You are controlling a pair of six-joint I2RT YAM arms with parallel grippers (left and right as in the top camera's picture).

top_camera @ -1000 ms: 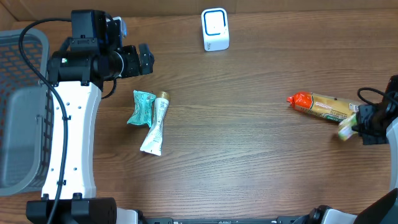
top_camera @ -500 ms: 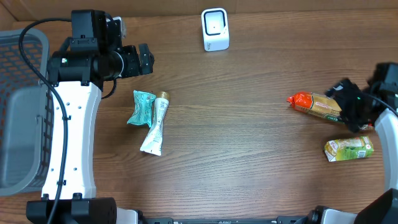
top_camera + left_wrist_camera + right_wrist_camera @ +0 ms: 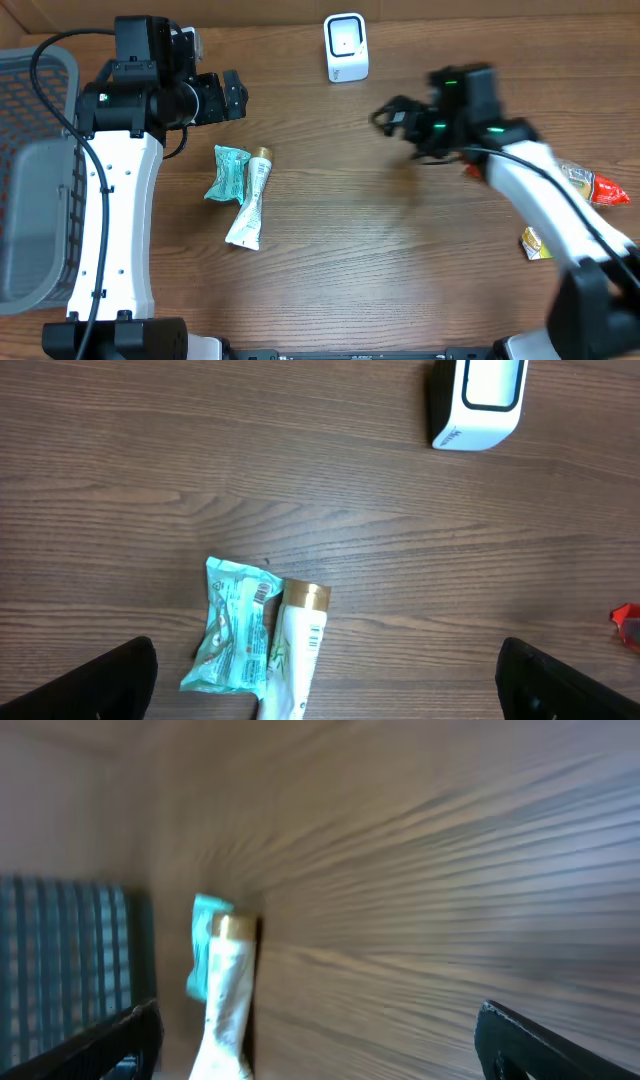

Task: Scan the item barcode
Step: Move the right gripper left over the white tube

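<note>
The white barcode scanner (image 3: 346,47) stands at the back of the table, also in the left wrist view (image 3: 478,400). A teal packet (image 3: 226,172) and a white tube (image 3: 250,200) lie side by side left of centre. My left gripper (image 3: 232,97) hovers open above and behind them, holding nothing; they show between its fingers (image 3: 110,680). My right gripper (image 3: 390,115) is open and empty over the middle, right of the scanner, pointing left. Its blurred view shows the tube (image 3: 225,1010) and teal packet (image 3: 205,945) ahead. A red-ended snack packet (image 3: 592,185) and a green carton (image 3: 533,243) lie right, partly under the arm.
A grey wire basket (image 3: 40,200) sits at the table's left edge beside the left arm's white base; it shows as dark mesh (image 3: 60,960) in the right wrist view. A cardboard wall runs along the back edge.
The right gripper let go of the green carton at the right, opened wide and swung left to the middle of the table. The snack packet still lies where it was. The left arm stayed still.
</note>
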